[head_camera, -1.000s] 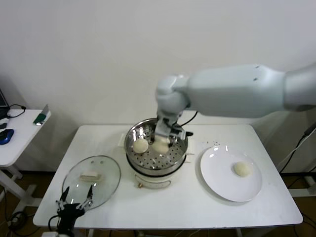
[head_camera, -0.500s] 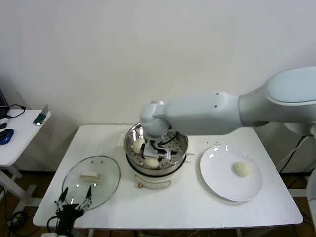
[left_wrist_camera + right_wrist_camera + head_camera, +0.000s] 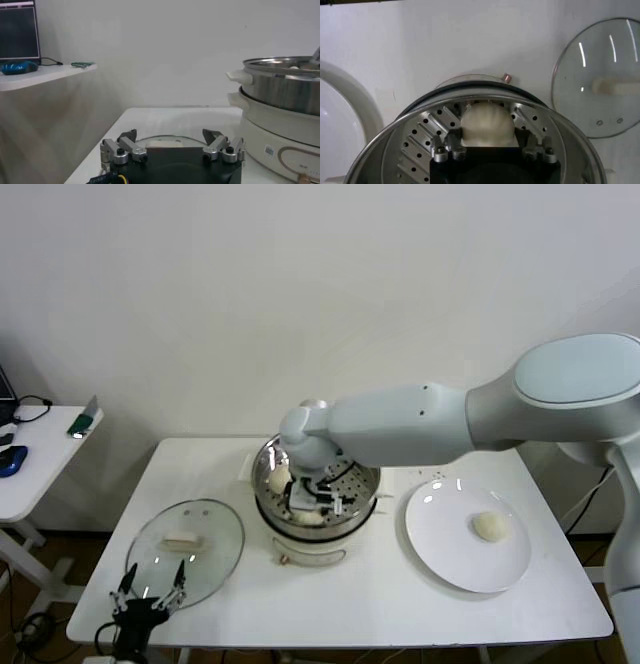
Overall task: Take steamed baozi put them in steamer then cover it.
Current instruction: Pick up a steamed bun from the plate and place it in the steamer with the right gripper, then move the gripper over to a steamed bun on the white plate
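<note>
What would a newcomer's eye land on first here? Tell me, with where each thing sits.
First, the big pale right arm reaching across the table into the steamer at the middle, its right gripper down over a baozi on the perforated tray. Next, the white plate on the right with one lone bun on it. Then the glass cover lying flat at front left, with the left gripper open just before it.
</note>
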Motion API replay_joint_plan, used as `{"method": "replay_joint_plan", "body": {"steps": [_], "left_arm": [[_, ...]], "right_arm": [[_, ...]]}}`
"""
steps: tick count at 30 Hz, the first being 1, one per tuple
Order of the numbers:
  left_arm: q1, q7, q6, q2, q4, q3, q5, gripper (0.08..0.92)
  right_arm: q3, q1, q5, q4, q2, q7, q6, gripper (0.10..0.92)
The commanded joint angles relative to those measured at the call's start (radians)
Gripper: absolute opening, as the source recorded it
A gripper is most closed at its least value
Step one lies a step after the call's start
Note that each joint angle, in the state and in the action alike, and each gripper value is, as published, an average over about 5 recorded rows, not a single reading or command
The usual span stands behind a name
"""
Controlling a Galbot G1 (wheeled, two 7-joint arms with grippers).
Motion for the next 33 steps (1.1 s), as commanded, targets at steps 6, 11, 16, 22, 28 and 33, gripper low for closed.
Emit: {"method": "replay_joint_plan", "body": {"steps": [6, 11, 16, 22, 28, 33], "left_arm": [[-0.002, -0.001, 0.003, -0.001, 0.001, 0.001, 0.000, 0.823], [-0.007, 0.000, 0.004, 0.000, 0.002, 0.002, 0.000, 0.823], [-0.016, 0.000, 0.006, 0.002, 0.007, 0.005, 0.000, 0.823], [-0.024, 0.002, 0.010, 0.001, 0.008, 0.011, 0.003, 0.823], [-0.021, 0.002, 0.010, -0.001, 0.011, 0.008, 0.004, 0.823], [-0.017, 0.002, 0.009, -0.003, 0.011, 0.002, 0.004, 0.823]], "right_arm": [[0.029, 0.150, 0.207, -0.041, -0.120, -0.085, -0.005, 0.822], [-0.008, 0.239, 0.402, -0.096, -0.295, -0.148, -0.088, 0.823], [-0.110, 0.284, 0.551, -0.145, -0.505, -0.170, -0.221, 0.823], [-0.179, 0.227, 0.491, -0.157, -0.699, -0.153, -0.283, 0.823], [-0.099, 0.068, 0.369, -0.157, -0.806, -0.129, -0.320, 0.823], [0.020, -0.093, 0.307, -0.188, -0.826, -0.118, -0.340, 0.823]]}}
